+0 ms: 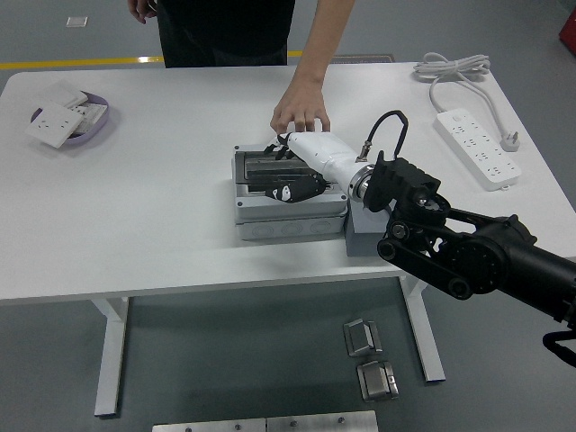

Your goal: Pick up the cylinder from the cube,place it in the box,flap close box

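The grey box (286, 218) stands mid-table. Its dark see-through lid (263, 167) lies down nearly flat on it. My right hand (290, 190), white at the wrist with black fingers, rests on top of the lid with the fingers relaxed and holds nothing. The grey cube (362, 238) stands right of the box, mostly hidden behind my right arm. The cylinder is not visible. A person's hand (300, 112) rests at the box's far edge by the lid's hinge. My left arm is out of view.
A purple dish (97, 121) holding white socket plates sits at the far left. A white power strip (477, 144) with its coiled cable (450, 65) lies at the far right. The person stands at the table's far side.
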Tool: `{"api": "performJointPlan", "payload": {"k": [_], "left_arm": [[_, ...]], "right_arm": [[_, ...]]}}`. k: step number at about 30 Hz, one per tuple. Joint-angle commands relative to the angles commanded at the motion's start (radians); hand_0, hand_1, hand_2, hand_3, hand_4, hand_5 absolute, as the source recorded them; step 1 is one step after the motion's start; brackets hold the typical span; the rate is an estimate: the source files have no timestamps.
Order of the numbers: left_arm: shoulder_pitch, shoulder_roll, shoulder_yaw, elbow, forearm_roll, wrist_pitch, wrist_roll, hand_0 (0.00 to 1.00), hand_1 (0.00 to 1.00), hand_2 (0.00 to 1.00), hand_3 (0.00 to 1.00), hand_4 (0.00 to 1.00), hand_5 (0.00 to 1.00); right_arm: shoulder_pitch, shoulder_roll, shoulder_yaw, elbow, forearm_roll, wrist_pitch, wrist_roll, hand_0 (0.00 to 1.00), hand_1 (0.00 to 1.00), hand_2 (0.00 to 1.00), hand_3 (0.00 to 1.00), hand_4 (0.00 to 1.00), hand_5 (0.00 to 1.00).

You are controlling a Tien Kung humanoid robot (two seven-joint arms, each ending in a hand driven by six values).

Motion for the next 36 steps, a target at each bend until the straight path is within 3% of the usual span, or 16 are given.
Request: {"api": "performJointPlan", "payload": {"k": [6, 10, 18, 24, 28, 36], "left_arm": [[0.000, -0.002, -0.003, 0.000, 0.003, -0.001, 0.001, 0.599, 0.620, 0.601, 0.610, 0.673, 0.291], [0.004, -0.003, -0.010, 0.000, 0.007, 0.001, 0.005, 0.599, 0.620, 0.601, 0.610, 0.673, 0.291], [0.036, -0.012, -0.015, 0.000, -0.006, 0.012, 0.002, 0.599, 0.621, 0.601, 0.611, 0.675, 0.291], [0.060, -0.028, -0.021, 0.000, -0.015, 0.021, 0.001, 0.598, 0.620, 0.601, 0.610, 0.675, 0.291], [0.066, -0.035, -0.022, 0.000, -0.020, 0.022, 0.000, 0.598, 0.620, 0.601, 0.610, 0.675, 0.291], [0.062, -0.029, -0.024, 0.000, -0.026, 0.021, -0.005, 0.598, 0.620, 0.600, 0.610, 0.676, 0.291]], "right_arm": [[-0.017, -0.002, 0.047, -0.011, -0.018, 0.001, -0.002, 0.774, 0.684, 0.688, 0.761, 0.845, 0.359], [-0.050, -0.028, 0.127, 0.006, -0.048, 0.003, -0.009, 0.774, 0.684, 0.688, 0.761, 0.845, 0.359], [-0.205, -0.091, 0.357, 0.125, -0.098, -0.022, 0.012, 0.772, 0.678, 0.686, 0.761, 0.840, 0.354], [-0.363, -0.052, 0.568, 0.213, -0.027, -0.089, 0.118, 0.769, 0.676, 0.683, 0.761, 0.838, 0.348], [-0.465, -0.028, 0.700, 0.222, 0.001, -0.116, 0.172, 0.769, 0.676, 0.683, 0.761, 0.838, 0.348], [-0.634, -0.029, 0.891, 0.207, 0.127, -0.120, 0.245, 0.766, 0.671, 0.674, 0.735, 0.838, 0.351]]}}
